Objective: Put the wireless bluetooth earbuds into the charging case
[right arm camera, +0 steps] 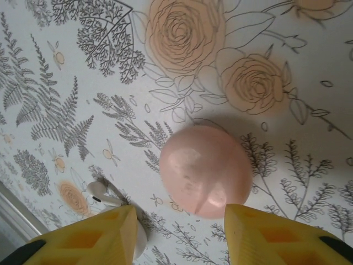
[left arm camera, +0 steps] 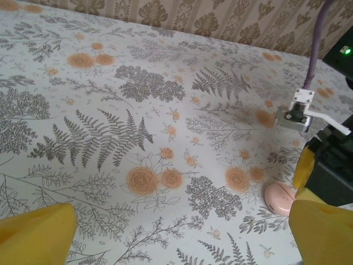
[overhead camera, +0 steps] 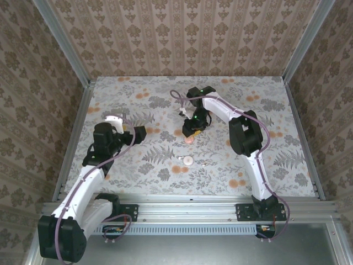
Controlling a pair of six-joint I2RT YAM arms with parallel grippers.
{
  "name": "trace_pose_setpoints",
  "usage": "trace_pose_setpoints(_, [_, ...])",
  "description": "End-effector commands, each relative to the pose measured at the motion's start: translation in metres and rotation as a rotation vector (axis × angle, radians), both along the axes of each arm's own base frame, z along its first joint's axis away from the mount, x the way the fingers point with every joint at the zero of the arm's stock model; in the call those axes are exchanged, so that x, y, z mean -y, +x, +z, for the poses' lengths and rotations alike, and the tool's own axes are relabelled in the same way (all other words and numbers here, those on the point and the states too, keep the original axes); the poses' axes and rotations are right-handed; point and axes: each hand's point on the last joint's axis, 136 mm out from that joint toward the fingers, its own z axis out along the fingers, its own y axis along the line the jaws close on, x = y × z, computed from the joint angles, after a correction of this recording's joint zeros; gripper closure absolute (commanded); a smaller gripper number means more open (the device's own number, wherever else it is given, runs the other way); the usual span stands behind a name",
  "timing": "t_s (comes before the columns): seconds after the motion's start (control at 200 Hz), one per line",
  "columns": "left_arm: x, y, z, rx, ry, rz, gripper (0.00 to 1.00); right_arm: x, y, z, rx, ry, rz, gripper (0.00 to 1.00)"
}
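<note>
White earbud (right arm camera: 101,191) half hidden behind the right gripper's (right arm camera: 179,210) yellow fingertip (right arm camera: 110,232); charging case's (right arm camera: 205,168) lower corner tucked behind the other.

Bench cover: white cotton-like cloth printed with grey ferns and orange roses (overhead camera: 138,165), lying flat across the bench.
Walls: beige damask-patterned wallpaper panels (overhead camera: 187,33) at 9, 12 and 3 o'clock.
Frame: grey aluminium corner posts (overhead camera: 62,44) at 10 and 2 o'clock.
Rail: grey slotted aluminium rail (overhead camera: 187,206) at 6 o'clock.

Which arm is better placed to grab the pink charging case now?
Right. The right claw hangs just over the charging case, jaws apart; the left claw, also open, sits well off to the side.
</note>
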Motion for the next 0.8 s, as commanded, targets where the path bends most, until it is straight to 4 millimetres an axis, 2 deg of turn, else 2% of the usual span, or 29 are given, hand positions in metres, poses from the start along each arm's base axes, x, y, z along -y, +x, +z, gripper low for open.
trace_pose_setpoints(0.0, [0.005,-0.002,0.013,0.000,-0.023,-0.034,0.00,0.009,0.005,0.025,0.072,-0.024,-0.045,0.51])
trace_pose_setpoints(0.13, [0.009,-0.005,0.015,-0.016,-0.030,-0.062,0.00,0.016,0.000,0.036,0.121,-0.031,-0.069,0.48])
trace_pose_setpoints(0.48, [0.017,-0.017,0.015,-0.048,-0.081,-0.091,0.00,0.016,-0.024,0.090,0.357,0.002,-0.141,0.48])
trace_pose_setpoints(0.585, [0.020,-0.020,0.014,-0.073,-0.090,-0.102,0.01,0.008,-0.034,0.100,0.329,0.071,-0.202,0.47])
trace_pose_setpoints(0.8, [0.023,-0.020,0.009,-0.093,-0.089,-0.118,0.01,0.012,-0.044,0.107,0.286,0.000,-0.273,0.45])
